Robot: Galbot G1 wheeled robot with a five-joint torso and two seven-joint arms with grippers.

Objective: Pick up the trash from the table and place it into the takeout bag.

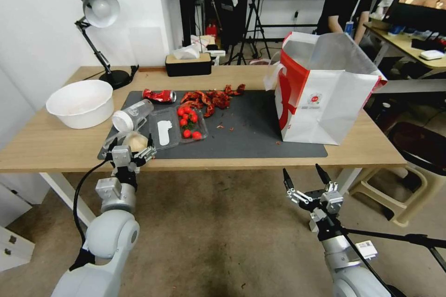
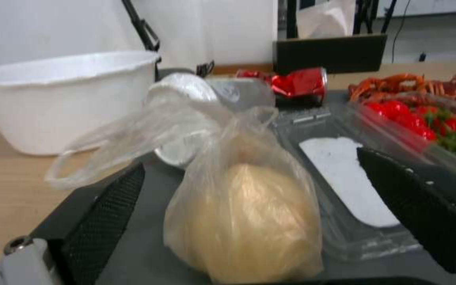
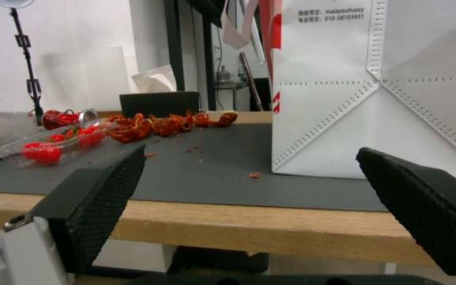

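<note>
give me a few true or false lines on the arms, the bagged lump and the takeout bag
1. The left gripper has its fingers open either side of the bagged lump. True.
2. The takeout bag lies flat on the mat. False: it stands upright, open at the top.
3. The right gripper holds the red can. False: it is open, in front of the table edge.
4. The can lies on the mat's far side. True.

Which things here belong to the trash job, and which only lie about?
Job: bagged beige lump between the open left end effector; crushed red can; clear lidded cup; takeout bag.
Lying about: white bowl; desk lamp; tissue box.
</note>
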